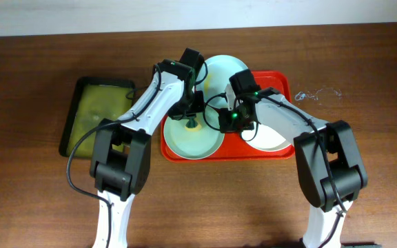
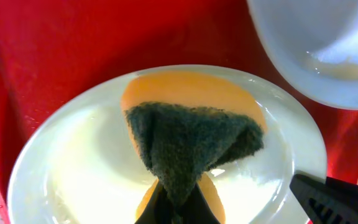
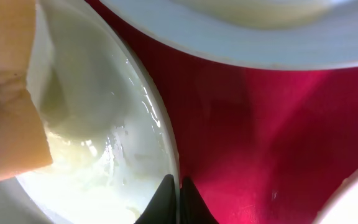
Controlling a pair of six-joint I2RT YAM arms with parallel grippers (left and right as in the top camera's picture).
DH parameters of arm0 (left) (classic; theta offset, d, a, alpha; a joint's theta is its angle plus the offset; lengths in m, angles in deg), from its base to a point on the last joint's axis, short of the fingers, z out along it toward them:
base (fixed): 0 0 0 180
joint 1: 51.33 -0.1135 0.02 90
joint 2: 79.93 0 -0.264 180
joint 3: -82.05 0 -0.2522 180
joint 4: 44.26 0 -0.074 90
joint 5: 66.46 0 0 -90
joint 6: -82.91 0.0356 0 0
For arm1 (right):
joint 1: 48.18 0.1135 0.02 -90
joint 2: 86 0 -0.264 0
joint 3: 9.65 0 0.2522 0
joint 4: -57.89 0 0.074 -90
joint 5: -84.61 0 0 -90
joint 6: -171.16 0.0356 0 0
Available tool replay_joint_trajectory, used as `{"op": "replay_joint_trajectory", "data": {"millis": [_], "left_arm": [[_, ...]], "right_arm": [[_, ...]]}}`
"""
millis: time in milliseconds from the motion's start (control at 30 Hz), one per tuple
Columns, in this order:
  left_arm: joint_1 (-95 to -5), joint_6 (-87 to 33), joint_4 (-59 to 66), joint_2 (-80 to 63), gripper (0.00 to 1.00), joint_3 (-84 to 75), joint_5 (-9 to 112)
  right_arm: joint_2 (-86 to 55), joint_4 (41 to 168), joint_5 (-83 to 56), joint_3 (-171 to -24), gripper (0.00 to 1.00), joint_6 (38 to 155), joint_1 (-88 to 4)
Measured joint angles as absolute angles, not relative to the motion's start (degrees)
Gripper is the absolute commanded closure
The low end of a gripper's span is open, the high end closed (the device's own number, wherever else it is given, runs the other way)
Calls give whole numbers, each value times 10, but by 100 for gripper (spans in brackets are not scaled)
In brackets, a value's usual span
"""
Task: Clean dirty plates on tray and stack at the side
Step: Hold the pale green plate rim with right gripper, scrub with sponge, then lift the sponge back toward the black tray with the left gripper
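Looking down from above, the large red plastic tray (image 1: 282,81) sits on the brown table (image 1: 33,207) with three plates on it. The left gripper (image 1: 191,122) is over the pale blue-green round plate (image 1: 181,141) at the tray's front left. The right gripper (image 1: 230,125) is at that plate's right edge. A second blue-green plate (image 1: 219,69) lies at the back, and a white round plate (image 1: 276,141) lies at the right. Only this view shows the smaller dark tray with a green lining (image 1: 95,114), off to the left.

The left wrist view shows what the top view hides. The left gripper (image 2: 174,208) is closed tight on a yellow sponge with a dark green scrubbing side (image 2: 191,140), which rests on the plate's smeary middle.

The right wrist view shows the right gripper (image 3: 174,198) with its tips close together, right on the plate's thin rim. It looks like a pinch that keeps the plate from sliding.

I think the plate is hard and light, but wet and slippery, and it could break if dropped. The rim is the best place to hold it.
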State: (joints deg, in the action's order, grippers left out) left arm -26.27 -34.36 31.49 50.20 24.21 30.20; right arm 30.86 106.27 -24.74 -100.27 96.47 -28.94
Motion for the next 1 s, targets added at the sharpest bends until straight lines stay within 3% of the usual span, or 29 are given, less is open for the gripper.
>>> {"op": "replay_joint_trajectory", "data": {"millis": [133,367,467,667,833,1000], "left_arm": [[-263,-344,292,523,100,225,296],[-270,-382,393,523,100,224,130],[-275,-393,390,507,100,218,148],[-246,-400,301,476,100,150,296],[-236,-404,243,444,100,83,285],[-232,-415,359,439,100,81,163]], "right_arm": [[309,1063,-247,-1003,96,966,-289],[309,1060,-250,-1003,96,966,-289],[309,1060,-249,-1003,96,966,-289],[309,1063,-247,-1003,96,966,-289],[309,1065,-247,-1003,96,966,-290],[309,1064,-249,-1002,96,966,-290]]}}
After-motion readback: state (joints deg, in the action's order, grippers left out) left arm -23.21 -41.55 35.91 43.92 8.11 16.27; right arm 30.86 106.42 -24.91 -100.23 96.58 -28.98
